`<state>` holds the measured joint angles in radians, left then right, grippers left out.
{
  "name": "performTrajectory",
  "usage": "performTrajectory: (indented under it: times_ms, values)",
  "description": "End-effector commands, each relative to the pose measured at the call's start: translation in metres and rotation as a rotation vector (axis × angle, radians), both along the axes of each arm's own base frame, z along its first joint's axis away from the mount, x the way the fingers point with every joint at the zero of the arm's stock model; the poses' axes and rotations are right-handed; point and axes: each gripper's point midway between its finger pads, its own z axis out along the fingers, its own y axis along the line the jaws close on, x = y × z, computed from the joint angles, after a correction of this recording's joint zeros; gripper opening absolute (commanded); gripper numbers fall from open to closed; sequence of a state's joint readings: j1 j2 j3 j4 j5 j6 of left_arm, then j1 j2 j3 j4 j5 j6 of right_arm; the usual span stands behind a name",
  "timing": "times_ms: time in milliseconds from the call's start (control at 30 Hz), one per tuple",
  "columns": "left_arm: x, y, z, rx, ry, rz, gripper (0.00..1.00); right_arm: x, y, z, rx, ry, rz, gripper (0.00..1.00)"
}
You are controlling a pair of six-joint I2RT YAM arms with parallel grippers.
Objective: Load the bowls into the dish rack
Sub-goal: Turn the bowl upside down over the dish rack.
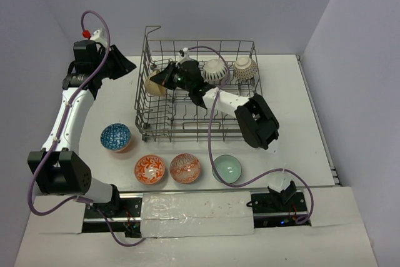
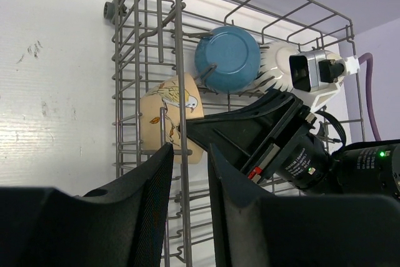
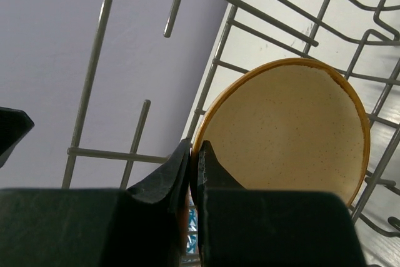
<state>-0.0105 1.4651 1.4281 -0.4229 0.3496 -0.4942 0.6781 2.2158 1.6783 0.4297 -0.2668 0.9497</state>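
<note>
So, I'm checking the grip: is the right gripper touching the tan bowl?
Touching. The right wrist view shows the right gripper shut on the tan bowl, with the bowl's rim pinched between its two fingers.

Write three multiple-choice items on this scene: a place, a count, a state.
1. Where is the tan bowl? A. On the table. B. Inside the dish rack, at its left side. C. Beyond the rack's far wall.
2. How many bowls stand on the table in front of the rack? A. Two. B. Six. C. Four.
3. The right gripper is: A. shut on the tan bowl's rim. B. open and empty. C. shut on a rack wire.
Key: 1 B, the top view shows it behind the rack's left wall; 2 C, four sit there; 3 A, its fingers pinch the rim.
</note>
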Motion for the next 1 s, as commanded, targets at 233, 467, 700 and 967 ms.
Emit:
performTrajectory:
  times_ms: [233, 467, 700, 967]
  values:
    - [0.001, -0.002, 0.015, -0.025, -0.055, -0.015, 0.33, 0.012, -0.001, 0.039, 0.167, -0.093, -0.041, 0.0]
    - [0.0, -0.004, 0.014, -0.032, -0.051, -0.022, 0.33, 0.01, -0.006, 0.032, 0.143, -0.1, -0.05, 0.0]
    - [0.001, -0.004, 0.013, -0.032, -0.048, -0.022, 0.33, 0.008, -0.012, 0.025, 0.117, -0.107, -0.056, 0.0]
    - [0.001, -0.004, 0.011, -0.034, -0.041, -0.023, 0.33, 0.007, -0.023, 0.023, 0.1, -0.112, -0.07, 0.0]
